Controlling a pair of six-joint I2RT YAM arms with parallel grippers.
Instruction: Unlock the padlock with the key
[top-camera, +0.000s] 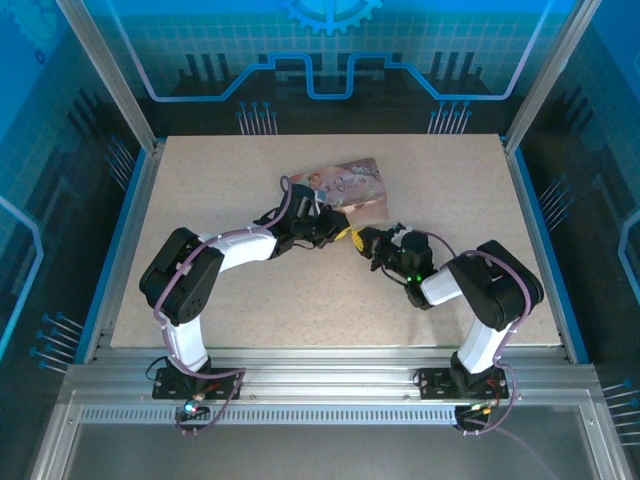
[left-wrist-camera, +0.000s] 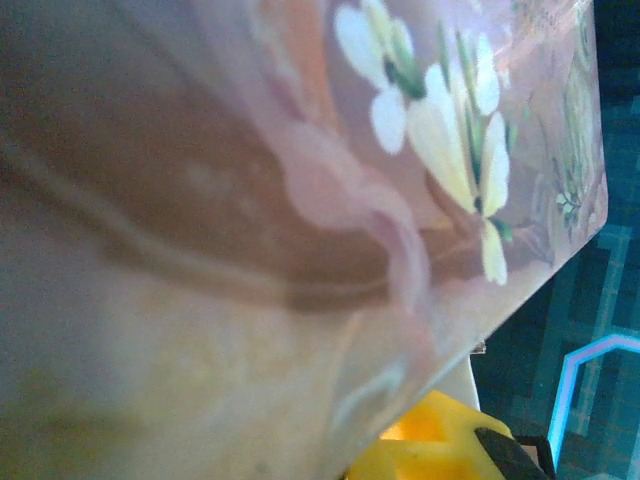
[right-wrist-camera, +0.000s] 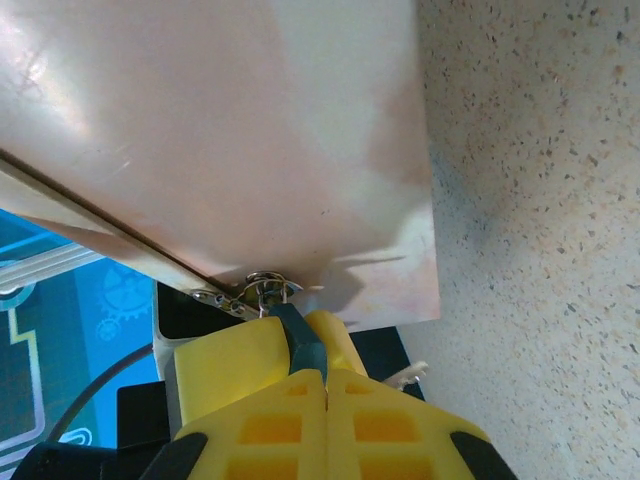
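Right claw (right-wrist-camera: 316, 362) pinches one key (right-wrist-camera: 298, 335); left claw (top-camera: 318, 228) holds one padlock (top-camera: 345, 185).

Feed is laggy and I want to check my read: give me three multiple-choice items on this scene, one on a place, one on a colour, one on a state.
1. Where is the padlock? A at the pink tin's edge; B far from the tin; C atop the tin's lid.
2. Colour of the right gripper's fingers? A black; B yellow; C white.
3. The right gripper's jaws? A wide open; B shut on the key; C shut on nothing.
A: it hangs by the clasp ring. B: plainly yellow in the right wrist view. B: the fingers meet with the key pinched at their tips.
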